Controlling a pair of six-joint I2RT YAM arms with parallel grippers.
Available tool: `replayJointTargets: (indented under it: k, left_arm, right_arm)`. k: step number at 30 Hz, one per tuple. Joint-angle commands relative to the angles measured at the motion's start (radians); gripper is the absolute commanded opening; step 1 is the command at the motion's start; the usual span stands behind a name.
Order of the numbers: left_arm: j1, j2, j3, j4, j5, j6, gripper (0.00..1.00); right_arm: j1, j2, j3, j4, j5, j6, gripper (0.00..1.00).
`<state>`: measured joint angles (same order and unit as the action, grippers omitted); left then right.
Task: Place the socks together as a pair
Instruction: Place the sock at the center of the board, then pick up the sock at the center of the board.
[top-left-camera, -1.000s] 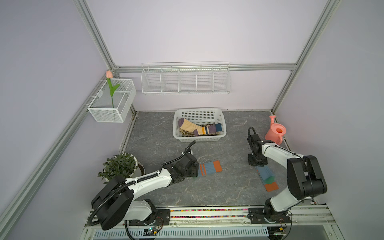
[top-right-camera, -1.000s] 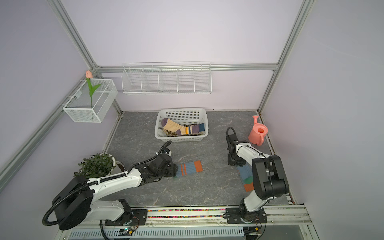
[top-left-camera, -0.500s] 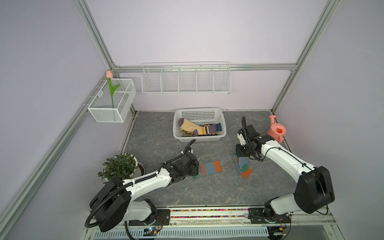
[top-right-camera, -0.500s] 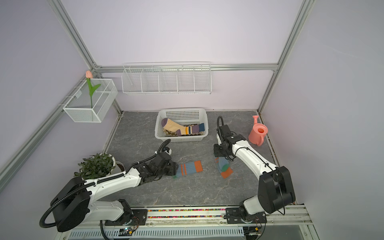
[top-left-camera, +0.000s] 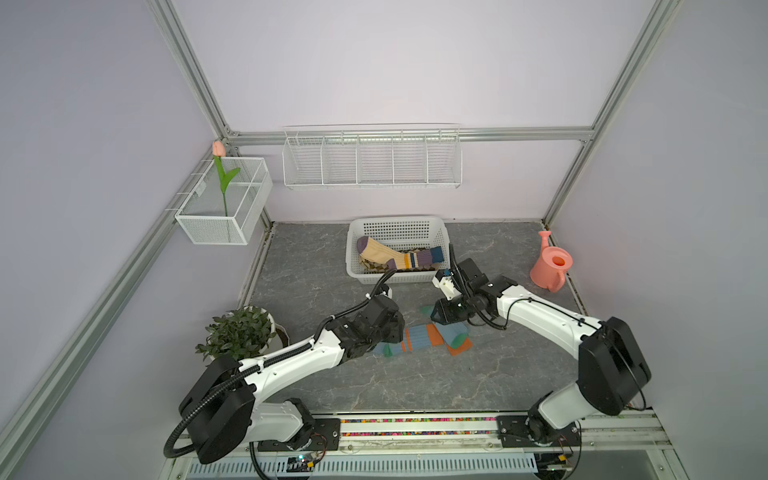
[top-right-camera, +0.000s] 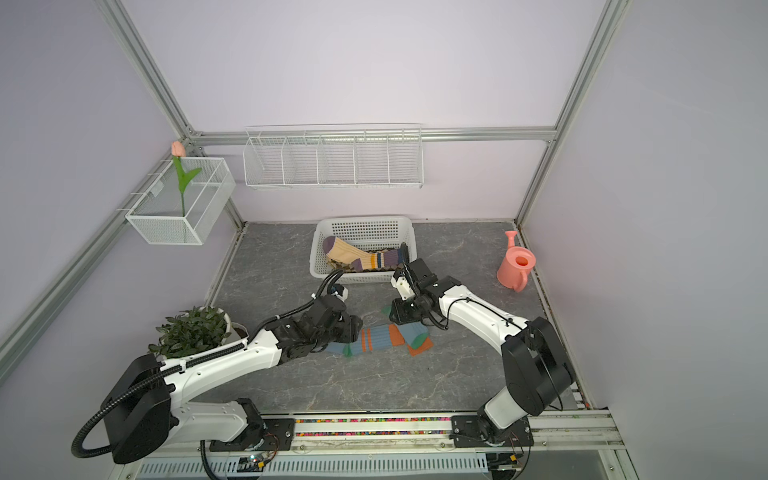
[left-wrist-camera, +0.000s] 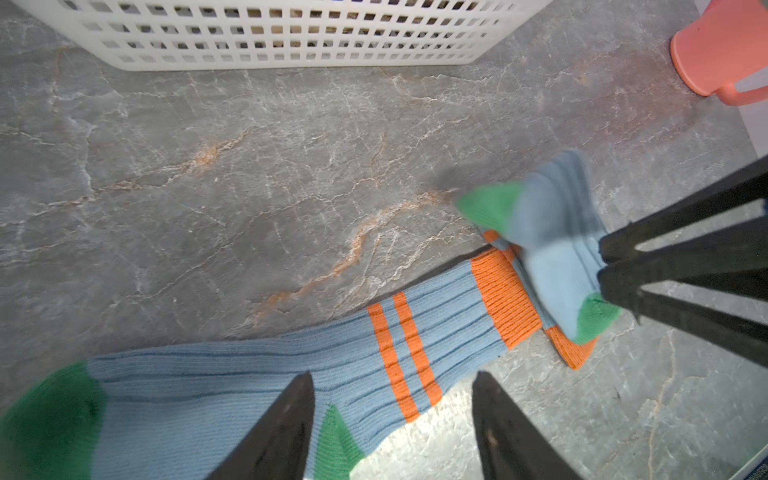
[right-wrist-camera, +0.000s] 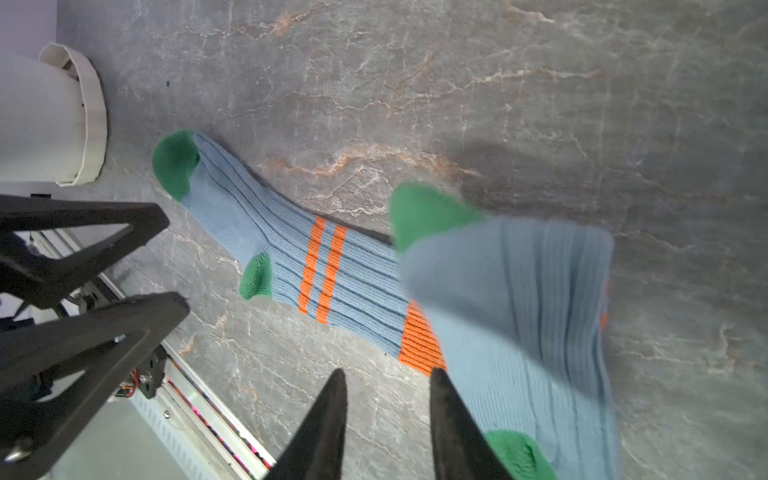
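Right gripper (right-wrist-camera: 384, 374) has carried the second sock (top-left-camera: 455, 334) from the 3 o'clock side of the counter (top-left-camera: 478, 386) to the middle. Its jaws now stand spread and empty. That sock lies crumpled on the orange cuff of the flat sock (top-left-camera: 417, 338), at the flat sock's 3 o'clock end. The flat sock's long axis runs 9 to 3, toe at 9. Left gripper (left-wrist-camera: 392, 374) hovers spread over its heel. The right arm is nearer, but it likely has to draw back and let the left arm go to the crumpled sock.
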<state>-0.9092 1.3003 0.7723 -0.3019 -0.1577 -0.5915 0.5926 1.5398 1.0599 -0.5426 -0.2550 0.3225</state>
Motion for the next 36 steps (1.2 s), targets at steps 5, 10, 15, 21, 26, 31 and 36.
replayJointTargets:
  k: [5, 10, 15, 21, 26, 31, 36]
  left_arm:
    - [-0.088, 0.098, 0.123, -0.028, 0.004, 0.098, 0.62]
    - [-0.146, 0.275, 0.277, -0.056, 0.004, 0.200, 0.58]
    - [-0.170, 0.417, 0.402, -0.049, 0.046, 0.228, 0.57]
    - [-0.199, 0.598, 0.573, -0.091, 0.102, 0.259, 0.60]
    - [-0.230, 0.713, 0.678, -0.126, 0.128, 0.259, 0.59]
    - [-0.236, 0.780, 0.756, -0.161, 0.132, 0.254, 0.50]
    - [-0.237, 0.845, 0.816, -0.226, 0.110, 0.257, 0.42]
  right_arm:
    - [-0.153, -0.289, -0.145, 0.095, 0.090, 0.047, 0.51]
    - [-0.365, -0.507, -0.309, 0.141, 0.104, 0.091, 0.52]
    - [-0.531, -0.518, -0.385, 0.185, 0.005, 0.091, 0.52]
    - [-0.614, -0.522, -0.463, 0.271, -0.090, 0.106, 0.52]
    - [-0.661, -0.535, -0.505, 0.291, -0.142, 0.092, 0.52]
    - [-0.677, -0.538, -0.530, 0.317, -0.188, 0.099, 0.52]
    - [-0.677, -0.555, -0.534, 0.319, -0.211, 0.102, 0.52]
